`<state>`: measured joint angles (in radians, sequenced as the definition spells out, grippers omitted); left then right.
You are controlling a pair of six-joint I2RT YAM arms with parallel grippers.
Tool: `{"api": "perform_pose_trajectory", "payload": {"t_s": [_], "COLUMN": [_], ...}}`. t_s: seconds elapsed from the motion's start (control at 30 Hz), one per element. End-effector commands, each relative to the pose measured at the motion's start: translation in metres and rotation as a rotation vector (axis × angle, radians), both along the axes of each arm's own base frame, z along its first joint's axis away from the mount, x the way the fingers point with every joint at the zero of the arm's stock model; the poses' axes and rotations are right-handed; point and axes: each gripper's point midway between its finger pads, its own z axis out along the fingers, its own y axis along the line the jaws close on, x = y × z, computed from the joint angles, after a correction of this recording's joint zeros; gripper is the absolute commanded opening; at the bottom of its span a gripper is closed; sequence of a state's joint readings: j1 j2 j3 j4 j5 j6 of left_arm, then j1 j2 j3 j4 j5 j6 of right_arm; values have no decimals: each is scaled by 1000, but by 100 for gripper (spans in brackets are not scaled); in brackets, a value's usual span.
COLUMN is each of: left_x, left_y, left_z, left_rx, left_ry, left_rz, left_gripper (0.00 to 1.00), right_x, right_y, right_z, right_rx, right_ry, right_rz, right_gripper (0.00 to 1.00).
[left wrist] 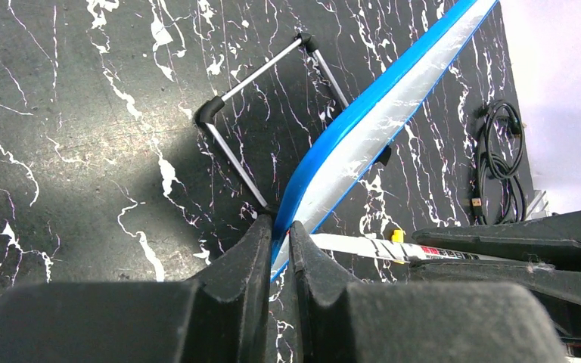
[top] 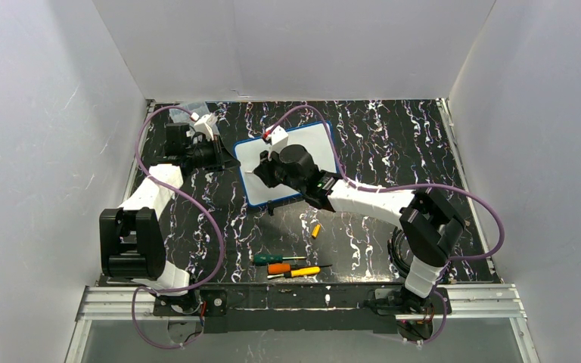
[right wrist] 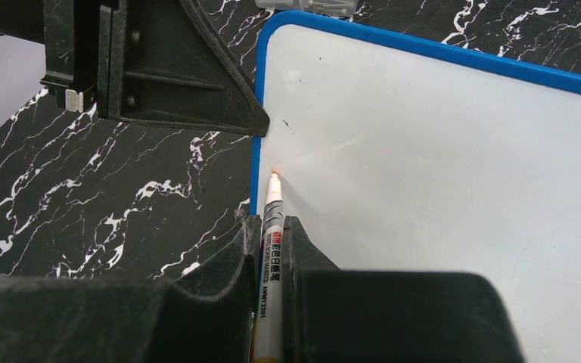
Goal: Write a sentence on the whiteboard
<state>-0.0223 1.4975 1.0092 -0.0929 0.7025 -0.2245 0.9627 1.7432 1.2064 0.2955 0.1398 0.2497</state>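
- Two hands engaged: left hand (left wrist: 280, 234) is pinched tight on the whiteboard (right wrist: 439, 197) frame edge. Right hand (right wrist: 272, 224) clamps the marker (right wrist: 271, 253), tip at the board's left margin.
- Whiteboard is upper centre of the top view, propped on its wire stand (left wrist: 261, 76); no sentence visible.
- Risk: pen pressure slides or tips the propped board if the left pinch slips, so strokes would skip.
- Desk (top: 401, 144) is black with white veins; plain white walls (top: 310, 45) surround it.
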Motion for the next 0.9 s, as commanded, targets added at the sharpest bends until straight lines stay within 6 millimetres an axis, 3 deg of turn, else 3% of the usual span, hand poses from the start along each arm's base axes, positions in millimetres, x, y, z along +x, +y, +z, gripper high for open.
{"api": "perform_pose_trajectory", "payload": {"t_s": [0.0, 0.87], "left_x": [-4, -8], "left_y": [-1, -6], "left_z": [12, 15], "left_rx": [16, 29], "left_ry": [-16, -41], "left_rz": [-4, -29], "left_gripper": [2, 0], "right_x": [12, 37], "right_y": [6, 1], "right_z": [26, 49], "right_rx": [45, 60], "right_ry": [-73, -179], "right_rz": [-29, -157], "right_gripper": [1, 1]}}
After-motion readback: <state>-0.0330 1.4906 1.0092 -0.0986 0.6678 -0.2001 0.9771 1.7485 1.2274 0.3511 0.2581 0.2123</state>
